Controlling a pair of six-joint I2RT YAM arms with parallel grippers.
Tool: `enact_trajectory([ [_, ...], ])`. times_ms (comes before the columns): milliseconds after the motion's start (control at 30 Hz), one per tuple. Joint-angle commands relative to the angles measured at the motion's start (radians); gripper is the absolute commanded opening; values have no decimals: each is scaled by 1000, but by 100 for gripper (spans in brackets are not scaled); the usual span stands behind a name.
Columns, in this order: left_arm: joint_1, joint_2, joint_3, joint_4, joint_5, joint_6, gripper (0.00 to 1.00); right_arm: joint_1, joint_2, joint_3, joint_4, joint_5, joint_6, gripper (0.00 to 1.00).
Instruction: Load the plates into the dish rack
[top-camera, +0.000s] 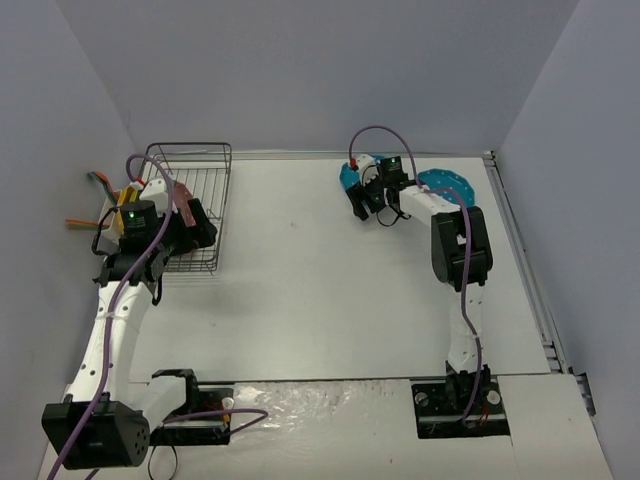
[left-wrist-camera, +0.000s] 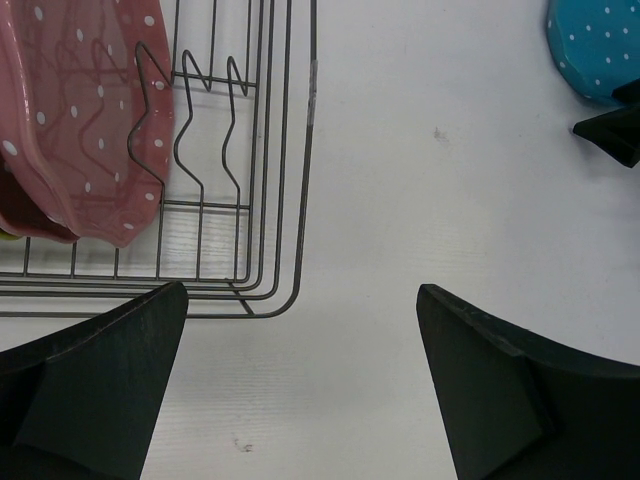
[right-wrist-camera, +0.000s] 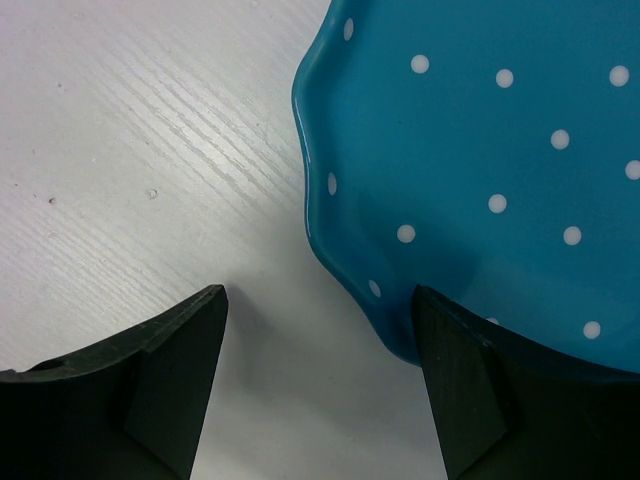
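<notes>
The black wire dish rack (top-camera: 203, 185) stands at the far left and also shows in the left wrist view (left-wrist-camera: 290, 150). A pink plate (left-wrist-camera: 90, 110) leans on edge between its dividers, with a dark red edge behind it. It also shows in the top view (top-camera: 183, 192). My left gripper (left-wrist-camera: 300, 390) is open and empty over the table at the rack's near right corner. My right gripper (right-wrist-camera: 320, 380) is open, low over the table. One teal plate (right-wrist-camera: 480, 150) lies by its right finger, its rim reaching into the gap. In the top view that plate (top-camera: 349, 178) is beside the gripper (top-camera: 367, 207). A second teal plate (top-camera: 447, 185) lies behind the right arm.
Orange and yellow-green edges (top-camera: 122, 196) show at the rack's left side, against the left wall. Walls close the table on the left, back and right. The right arm's links (top-camera: 460, 245) stand over the table's right part.
</notes>
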Motion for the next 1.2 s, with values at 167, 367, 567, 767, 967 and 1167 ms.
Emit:
enact_trajectory([
  [167,-68,-26,54,55,38,-91,97,41,-28,-37,-68,48,28,45],
  [367,-220,-37,36,87,-12,-214,97,124,-141,-213,-44,99,62,18],
  [567,-321,-10,-45,133,-40,-404,97,280,-244,-396,31,163,161,1],
  [767,-447,62,-104,223,-118,-569,97,459,-369,-544,73,228,340,0],
  [967,-483,152,-106,206,-165,-677,97,601,-514,-681,241,199,534,0],
  [1167,-486,192,-131,236,-181,-733,97,683,-637,-756,330,296,636,0],
])
